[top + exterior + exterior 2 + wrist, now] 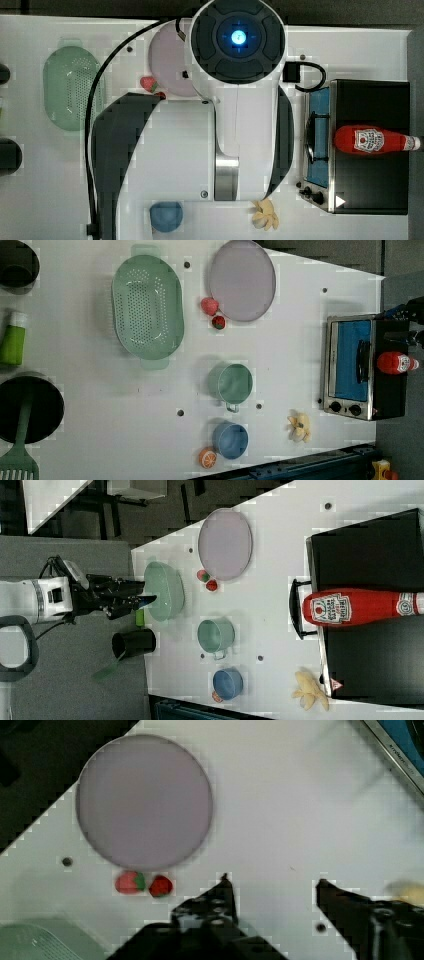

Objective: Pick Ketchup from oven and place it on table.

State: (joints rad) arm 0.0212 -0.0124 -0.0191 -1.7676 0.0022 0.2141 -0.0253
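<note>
Table (280, 360): large flat white top with a few small dark screw holes; dark floor around its edges.
Oven (367, 367): one, at the left view's right edge of the table, black top, blue-tinted glass door shut, two knobs.
Colander (147, 307): one, pale green, perforated.
Plate (242, 280): one, pale lilac, round, bare.
Cups: two, a green mug (231, 383) and a blue cup (231, 440) near it.
Ketchup (372, 140): one red bottle lying on its side on the oven's black top, white cap toward the top view's right.
Strawberries (213, 312): two, just beside the plate.
Gripper (272, 882): one, fingers spread apart over bare table, holding nothing, well apart from the ketchup.
</note>
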